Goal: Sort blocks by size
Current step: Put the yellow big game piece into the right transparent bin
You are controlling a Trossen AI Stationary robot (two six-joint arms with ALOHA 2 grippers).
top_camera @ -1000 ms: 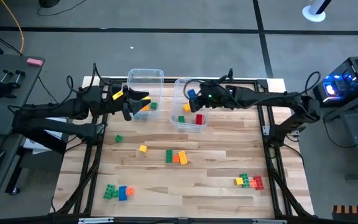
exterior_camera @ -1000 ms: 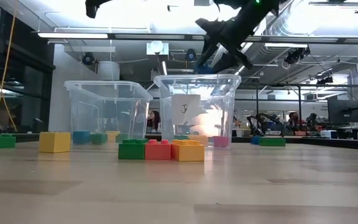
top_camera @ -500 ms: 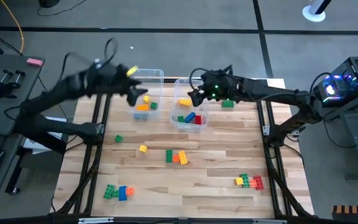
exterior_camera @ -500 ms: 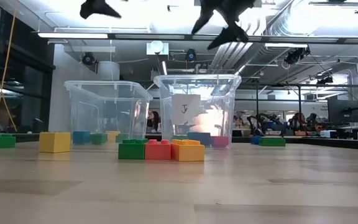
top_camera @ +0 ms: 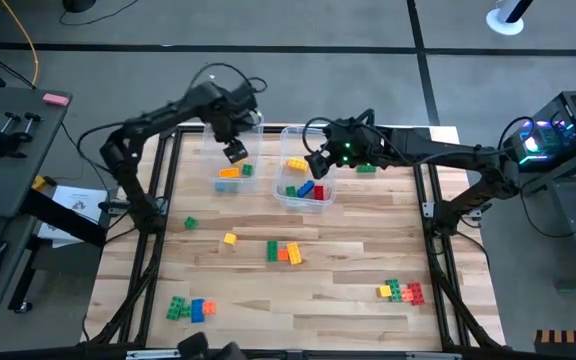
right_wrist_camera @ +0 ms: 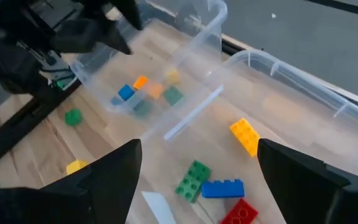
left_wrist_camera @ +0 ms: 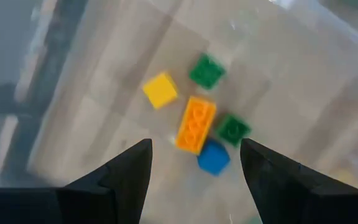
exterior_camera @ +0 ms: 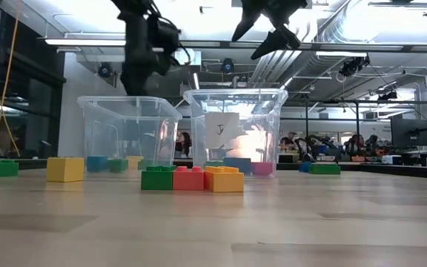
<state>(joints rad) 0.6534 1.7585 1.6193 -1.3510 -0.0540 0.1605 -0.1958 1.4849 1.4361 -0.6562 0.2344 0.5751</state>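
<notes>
Wooden counter (top_camera: pixel 348 250) carries two clear bins side by side, both holding blocks (left_wrist_camera: pixel 194 124). More blocks (top_camera: pixel 284 252) lie loose. Left claw (top_camera: pixel 234 152) hovers over its bin, spread, empty. Right claw (top_camera: pixel 318 165) hovers over its bin, spread, holding nothing.

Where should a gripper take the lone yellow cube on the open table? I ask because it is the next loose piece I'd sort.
Probably across two opposite flat sides of the yellow cube, coming straight down from above. It sits alone on the table, apart from the green-red-orange row, so open fingers have room either side.
</notes>
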